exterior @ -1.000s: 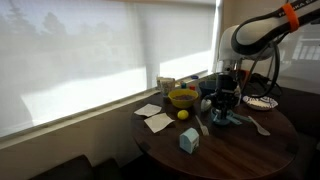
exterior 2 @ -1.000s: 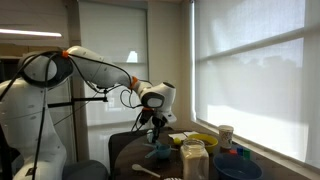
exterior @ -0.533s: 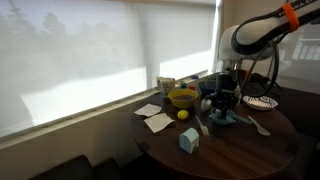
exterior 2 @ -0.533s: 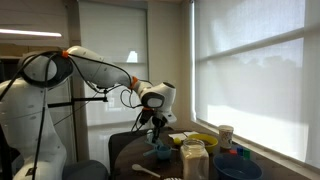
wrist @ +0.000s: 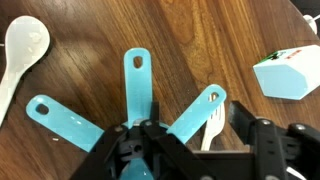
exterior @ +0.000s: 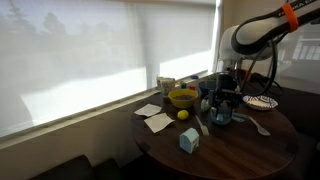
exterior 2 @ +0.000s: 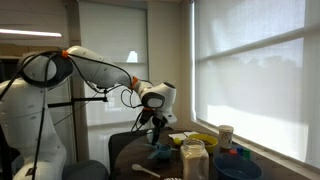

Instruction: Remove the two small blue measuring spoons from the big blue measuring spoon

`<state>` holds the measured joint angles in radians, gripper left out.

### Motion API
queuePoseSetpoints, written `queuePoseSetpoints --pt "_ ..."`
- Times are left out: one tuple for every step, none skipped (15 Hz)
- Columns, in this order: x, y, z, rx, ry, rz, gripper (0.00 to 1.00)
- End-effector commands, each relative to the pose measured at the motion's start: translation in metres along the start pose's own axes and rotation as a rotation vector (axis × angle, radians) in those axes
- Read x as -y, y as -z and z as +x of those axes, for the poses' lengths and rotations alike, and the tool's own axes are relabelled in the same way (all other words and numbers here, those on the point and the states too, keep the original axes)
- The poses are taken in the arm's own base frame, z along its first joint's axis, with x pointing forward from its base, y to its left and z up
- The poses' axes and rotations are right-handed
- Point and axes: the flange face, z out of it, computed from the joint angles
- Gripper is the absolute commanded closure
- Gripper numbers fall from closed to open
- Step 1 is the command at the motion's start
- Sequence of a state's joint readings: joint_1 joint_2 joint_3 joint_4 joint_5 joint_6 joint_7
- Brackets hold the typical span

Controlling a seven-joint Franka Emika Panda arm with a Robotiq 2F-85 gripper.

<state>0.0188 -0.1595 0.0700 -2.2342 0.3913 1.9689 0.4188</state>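
One round dark wood table (exterior: 235, 150) carries everything, next to a big window with the blinds down. Franka arm (exterior: 262, 28), white with an orange band, reaches in from the side and bends down over the middle of the table; both exterior views show it. Claw (exterior: 222, 110) hangs low, right over the blue measuring spoons (wrist: 138, 85), very close to them or touching. The claw is spread. Yellow bowl (exterior: 182, 98) sits on the window side of the claw, near but apart. Light-blue carton (wrist: 290, 75) stands on the table off to one side of the spoons, not touching. Lidded jar (exterior 2: 193, 160) is in the foreground of an exterior view. White paper sheets (exterior: 155, 118) lie flat near the table edge. Wrist view: three teal handles fan out from under the claw, one angled left (wrist: 60, 115), one straight up, one angled right (wrist: 205, 105), each with a hanging hole at its end. Bowls are hidden under the claw, so cannot tell which handle is the big spoon's or whether they are nested. Cream spoon (wrist: 25, 45) lies apart, beyond the left handle. A small white utensil (wrist: 213, 125) sits just beside the right handle.
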Motion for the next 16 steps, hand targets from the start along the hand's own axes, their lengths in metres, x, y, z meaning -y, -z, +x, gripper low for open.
queuePoseSetpoints --pt "-0.001 0.001 -0.002 0.028 -0.002 0.005 0.00" --pt "-0.002 0.001 -0.003 0.035 -0.001 0.005 0.00" --pt "-0.003 0.000 -0.003 0.041 0.000 0.003 0.00" --pt "-0.002 -0.001 -0.002 0.047 0.003 0.003 0.00" --pt "-0.001 -0.002 -0.002 0.051 0.004 0.000 0.00" --pt "0.000 -0.003 -0.002 0.062 0.005 0.000 0.00" --pt "0.002 -0.005 -0.002 0.071 0.002 -0.001 0.00" --pt "0.003 -0.007 -0.002 0.075 0.000 -0.006 0.00" --pt "0.003 -0.008 -0.002 0.081 0.001 -0.009 0.00" --pt "0.002 -0.009 -0.001 0.084 0.000 -0.010 0.00" --pt "0.001 -0.010 -0.001 0.087 -0.001 -0.012 0.00" --pt "0.000 -0.011 0.000 0.088 -0.002 -0.013 0.00" --pt "0.000 -0.012 0.001 0.091 -0.003 -0.015 0.00" --pt "0.000 -0.013 0.001 0.093 -0.002 -0.015 0.00" --pt "0.001 -0.013 0.001 0.093 -0.002 -0.009 0.00" --pt "0.002 -0.012 0.000 0.091 0.002 -0.005 0.00"
